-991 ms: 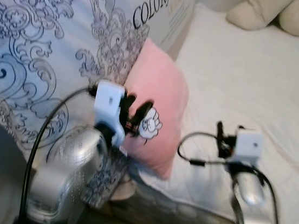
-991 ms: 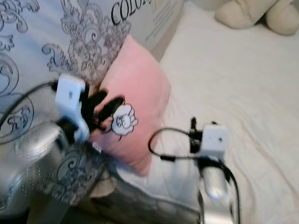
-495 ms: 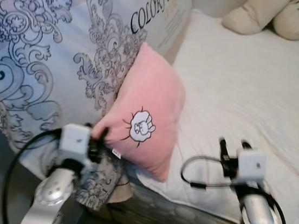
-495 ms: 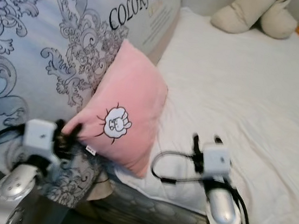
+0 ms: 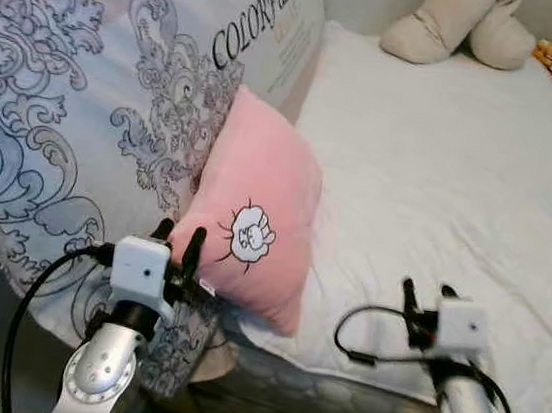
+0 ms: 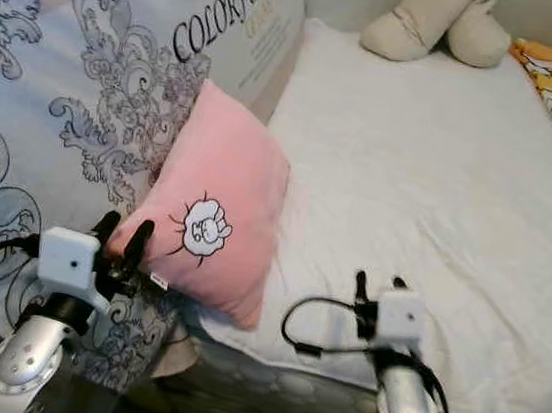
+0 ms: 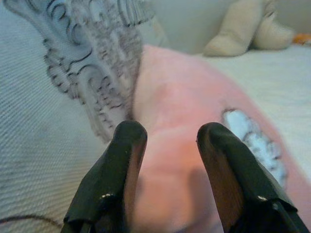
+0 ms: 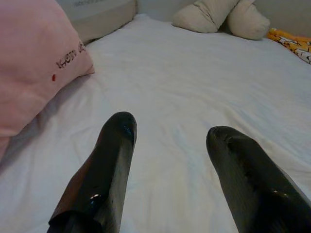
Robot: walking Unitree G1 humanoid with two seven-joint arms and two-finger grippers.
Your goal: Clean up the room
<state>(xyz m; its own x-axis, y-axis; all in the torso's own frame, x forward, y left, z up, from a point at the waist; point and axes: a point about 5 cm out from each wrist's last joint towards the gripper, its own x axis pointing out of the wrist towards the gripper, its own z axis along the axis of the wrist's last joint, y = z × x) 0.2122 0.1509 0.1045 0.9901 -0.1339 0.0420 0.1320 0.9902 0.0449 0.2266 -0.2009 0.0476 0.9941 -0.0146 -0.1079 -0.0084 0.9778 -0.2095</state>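
At the bed's near edge, our left gripper [image 5: 178, 238] has its jaws apart, tips at the lower corner of the pink pillow [image 5: 255, 214], nothing gripped. Our right gripper [image 5: 424, 294] hovers over the white sheet [image 5: 442, 167], jaws apart too. Tidying looks barely begun: the soft, square pillow leans against the patterned duvet [image 5: 76, 111], a plush toy [image 5: 459, 28] beyond.

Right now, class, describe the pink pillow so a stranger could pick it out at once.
On the white bed, look to the left edge, against the big scroll-patterned duvet. The pink pillow leans there, alone in being plain pink with a small cartoon sheep.
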